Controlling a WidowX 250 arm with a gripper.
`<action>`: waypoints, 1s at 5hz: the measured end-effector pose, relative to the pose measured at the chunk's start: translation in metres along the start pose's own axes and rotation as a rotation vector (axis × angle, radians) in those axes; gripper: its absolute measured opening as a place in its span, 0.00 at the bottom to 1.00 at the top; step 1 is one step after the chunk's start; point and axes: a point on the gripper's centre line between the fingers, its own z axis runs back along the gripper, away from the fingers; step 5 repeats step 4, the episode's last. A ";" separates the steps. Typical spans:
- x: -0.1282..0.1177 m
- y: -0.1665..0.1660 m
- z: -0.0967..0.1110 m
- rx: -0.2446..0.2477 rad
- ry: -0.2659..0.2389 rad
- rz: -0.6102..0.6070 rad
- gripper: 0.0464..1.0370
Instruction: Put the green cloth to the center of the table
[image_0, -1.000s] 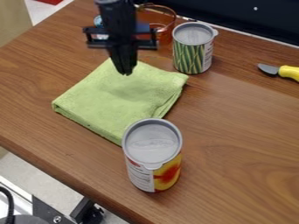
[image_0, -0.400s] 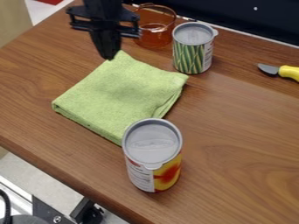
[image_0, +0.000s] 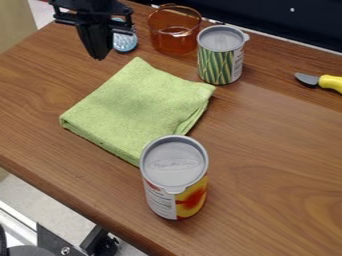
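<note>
My black gripper (image_0: 99, 56) hangs at the upper left, above the wooden table (image_0: 267, 150) and up and left of the cloth's far corner, apart from it. Its fingers are together with nothing held between them. The folded green cloth (image_0: 137, 107) lies flat on the table, left of the middle of the view. Its lower right edge meets the outline of a can.
A yellow-and-red can (image_0: 175, 175) stands upright at the cloth's near side. A green-striped can (image_0: 221, 56), an amber glass cup (image_0: 175, 31) and a bluish round object (image_0: 125, 42) are behind it. A yellow-handled knife (image_0: 330, 83) lies at right.
The gripper has moved left and toward the top edge, away from over the cloth, uncovering the glass cup and the bluish object. The cloth has kept its place.
</note>
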 end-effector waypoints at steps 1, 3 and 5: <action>-0.006 0.015 0.003 -0.013 -0.006 -0.006 0.01; -0.021 0.047 0.016 -0.053 0.030 -0.024 0.03; -0.025 0.050 0.018 -0.093 0.035 -0.013 0.16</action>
